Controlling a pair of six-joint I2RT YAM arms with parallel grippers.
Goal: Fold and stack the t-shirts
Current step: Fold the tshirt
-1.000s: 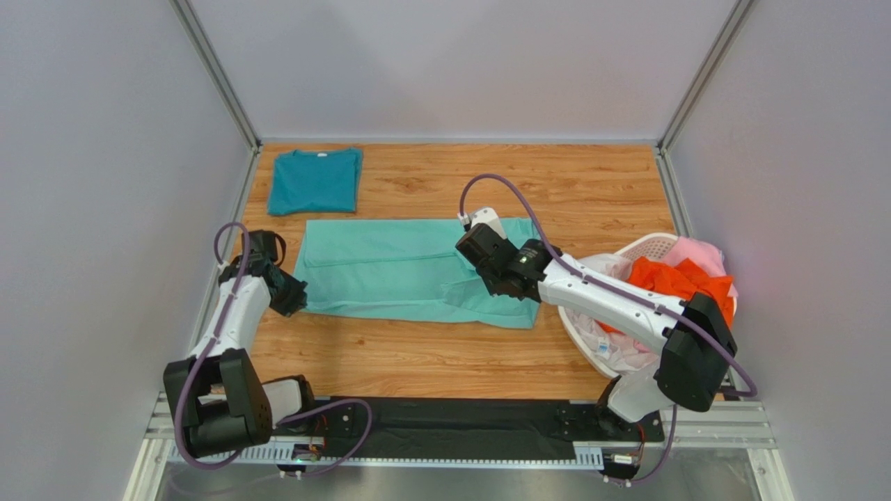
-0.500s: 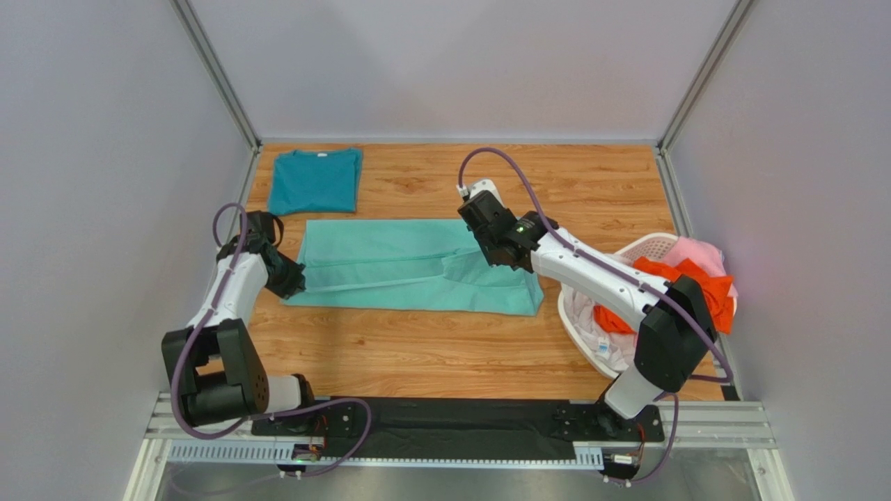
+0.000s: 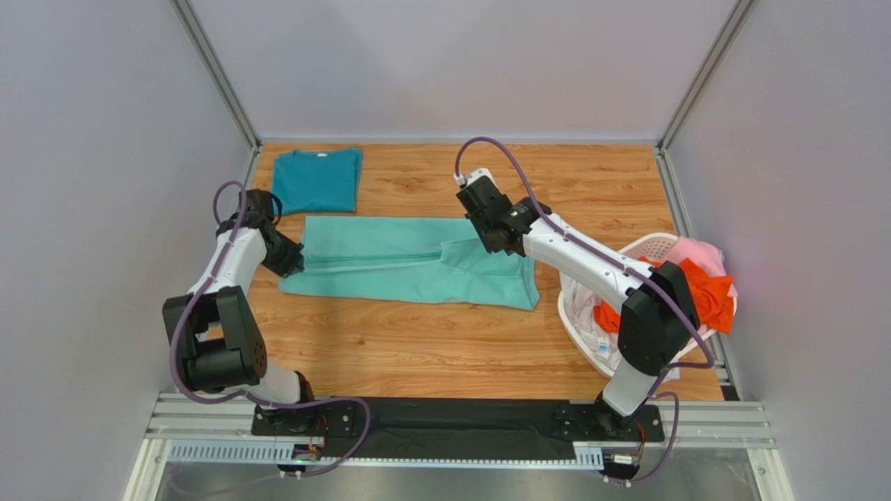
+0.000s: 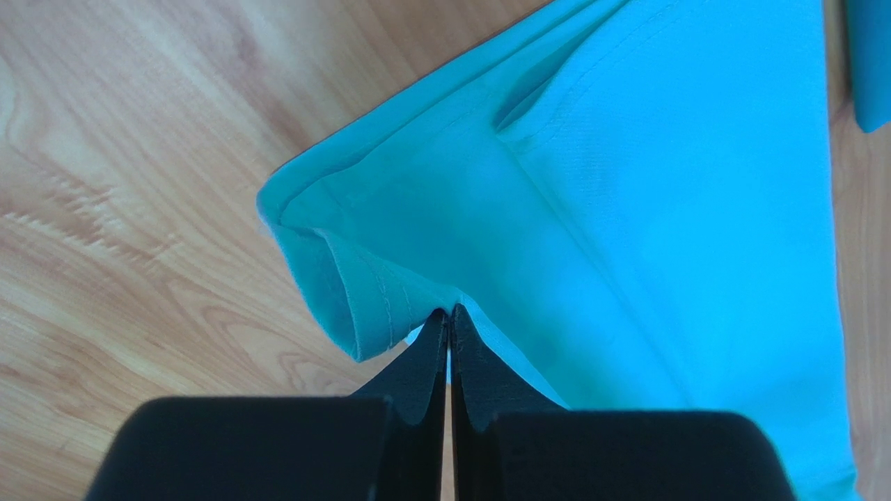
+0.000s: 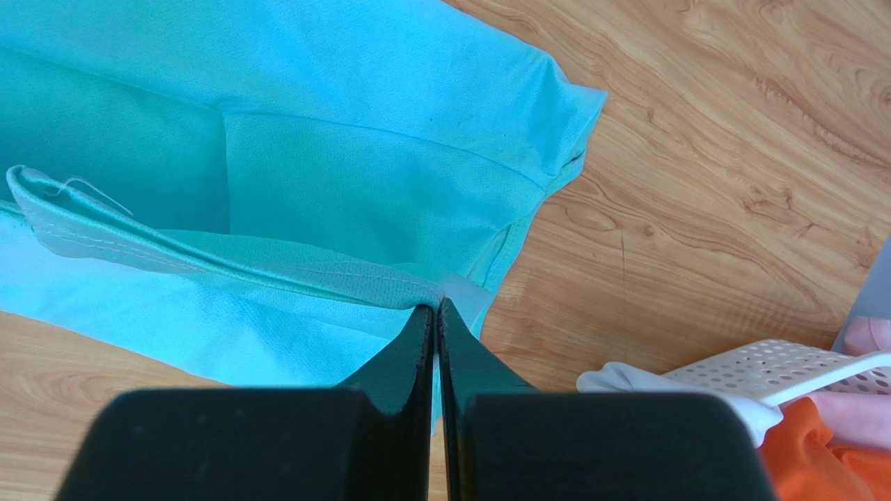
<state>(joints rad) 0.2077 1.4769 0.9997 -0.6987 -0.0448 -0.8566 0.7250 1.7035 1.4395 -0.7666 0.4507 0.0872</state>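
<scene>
The light mint-aqua t-shirt [image 3: 408, 266] lies as a long folded band across the middle of the table. My left gripper [image 3: 288, 256] is shut on its left hem edge [image 4: 397, 313]. My right gripper [image 3: 492, 238] is shut on a folded edge [image 5: 345, 282] near its right end. The darker teal t-shirt [image 3: 314, 180] lies folded at the back left. The orange t-shirt [image 3: 695, 292], the pink one [image 3: 692, 251] and the white one [image 3: 609, 339] sit in the basket at the right.
The white plastic laundry basket [image 3: 648, 248] stands at the table's right edge; its perforated rim [image 5: 774, 367] shows in the right wrist view. Grey walls close in the left, back and right sides. Bare wood runs along the front.
Both grippers have carried the near edge of the mint-aqua t-shirt toward the back, folding it into a narrower band. Both arms have reached farther back.
</scene>
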